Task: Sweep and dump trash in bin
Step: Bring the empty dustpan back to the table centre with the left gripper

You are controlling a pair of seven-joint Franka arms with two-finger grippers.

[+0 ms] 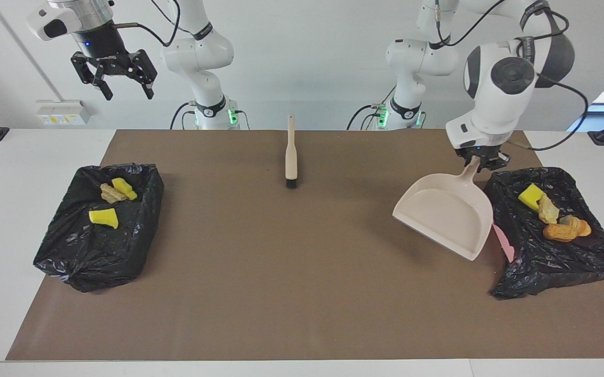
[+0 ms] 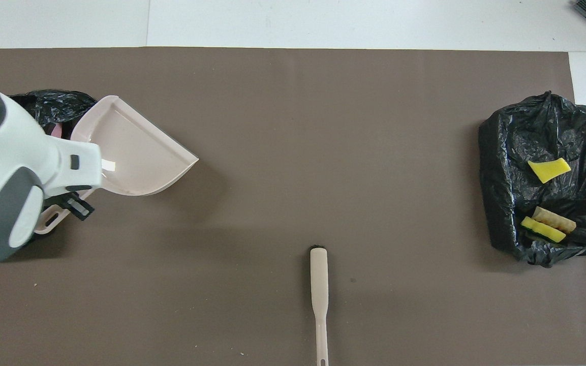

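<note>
My left gripper (image 1: pixel 479 163) is shut on the handle of the beige dustpan (image 1: pixel 446 214), which hangs empty and tilted just over the mat, beside the black-bagged bin (image 1: pixel 558 256) at the left arm's end. In that bin lies trash: a yellow sponge piece (image 1: pixel 530 196), a tan chunk (image 1: pixel 548 209) and an orange-brown lump (image 1: pixel 561 231). From overhead the left arm's wrist (image 2: pixel 8 173) covers most of this bin, and the dustpan (image 2: pixel 135 147) shows next to it. My right gripper (image 1: pixel 113 73) waits open, high in the air at its own end.
A second black-bagged bin (image 1: pixel 97 246) at the right arm's end holds yellow pieces (image 1: pixel 103 217) and a tan chunk (image 1: pixel 112 195). The beige brush (image 1: pixel 291 154) lies on the brown mat (image 1: pixel 291 272) near the robots, bristles pointing away from them.
</note>
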